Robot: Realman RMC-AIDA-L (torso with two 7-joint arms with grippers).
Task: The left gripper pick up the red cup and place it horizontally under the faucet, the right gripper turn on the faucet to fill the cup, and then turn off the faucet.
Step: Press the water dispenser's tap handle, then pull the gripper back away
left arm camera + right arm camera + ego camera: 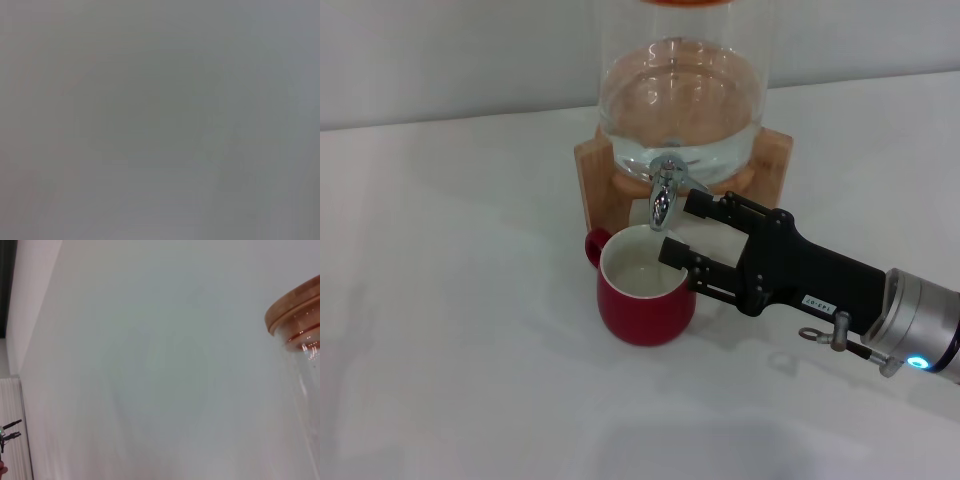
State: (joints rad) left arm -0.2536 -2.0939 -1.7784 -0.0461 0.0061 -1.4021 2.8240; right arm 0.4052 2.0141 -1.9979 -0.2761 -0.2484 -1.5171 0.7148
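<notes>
The squat dark-red ceramic cup [645, 295] with a glossy white inside stands upright on the white table [450, 300] near the middle of the head view, its mouth facing up and its small red loop handle [594, 246] pointing toward ten o'clock. Pale liquid shows inside it. Its rim sits directly below the downward spout of the small shiny chrome faucet [664, 192], which lies at twelve o'clock from the cup.

The right gripper [685, 232], a black jointed two-finger claw on a long black wrist with a small white label, reaches in from four o'clock; its arm runs slantwise from the lower right corner, where the silver cylindrical arm segment [920, 330] carries a blue light. The two fingers stand apart: the upper one ends just beside the faucet at its three o'clock side, the lower one lies over the cup's right rim (whether either touches cannot be told).

The faucet is fixed to a clear glass dispenser [680, 100] holding water, set on a wooden stand [600, 175]. The right wrist view shows the dispenser's wooden lid [295, 305] against a pale wall. The left wrist view is a blank grey, and the left gripper is seen only small at the left edge of the right wrist view
</notes>
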